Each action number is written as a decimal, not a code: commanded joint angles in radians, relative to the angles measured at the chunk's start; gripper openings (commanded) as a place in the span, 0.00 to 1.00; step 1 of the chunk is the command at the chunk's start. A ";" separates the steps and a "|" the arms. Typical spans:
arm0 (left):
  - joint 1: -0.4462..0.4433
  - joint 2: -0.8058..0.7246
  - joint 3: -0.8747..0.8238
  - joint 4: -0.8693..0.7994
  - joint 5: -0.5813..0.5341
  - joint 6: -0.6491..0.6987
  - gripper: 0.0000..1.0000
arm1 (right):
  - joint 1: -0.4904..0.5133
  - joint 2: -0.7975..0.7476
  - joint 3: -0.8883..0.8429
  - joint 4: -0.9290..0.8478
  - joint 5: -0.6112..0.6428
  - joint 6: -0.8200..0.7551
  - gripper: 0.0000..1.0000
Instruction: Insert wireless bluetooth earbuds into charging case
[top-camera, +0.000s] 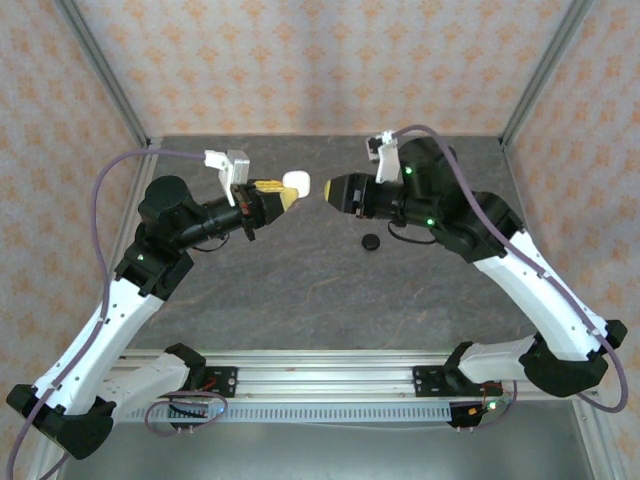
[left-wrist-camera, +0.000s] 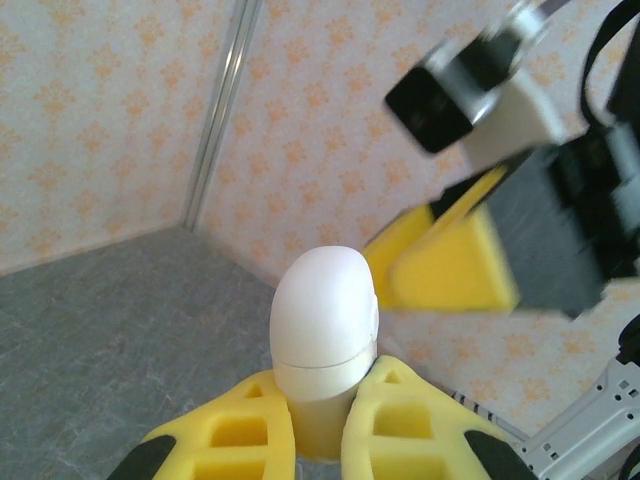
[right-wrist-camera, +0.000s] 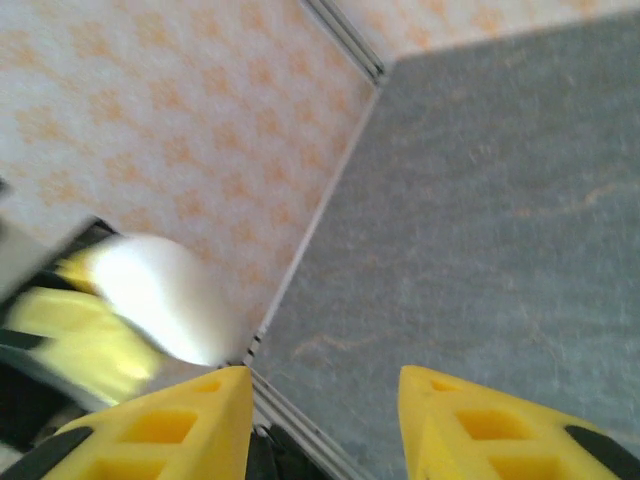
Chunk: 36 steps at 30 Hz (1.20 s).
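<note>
White charging case (left-wrist-camera: 320, 385) is clamped in my left pincer (left-wrist-camera: 326, 405); my open, empty right pincer (right-wrist-camera: 322, 385) should meet its lid (left-wrist-camera: 325, 295) slowly.

Grey table (top-camera: 300, 290), small black object (top-camera: 371, 242)

Overhead view faces down on table (top-camera: 300, 285); both wrist views close, sharing white case (left-wrist-camera: 325, 310).
</note>
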 joint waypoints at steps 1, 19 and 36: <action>-0.006 -0.008 -0.007 -0.025 0.022 0.032 0.00 | -0.002 0.042 0.074 0.007 -0.021 -0.021 0.46; -0.013 0.018 -0.002 -0.004 0.004 0.019 0.00 | 0.001 0.101 -0.035 0.084 -0.153 0.049 0.48; -0.011 0.168 -0.228 -0.076 -0.123 0.035 0.00 | -0.047 -0.182 -0.402 0.028 0.451 -0.024 0.76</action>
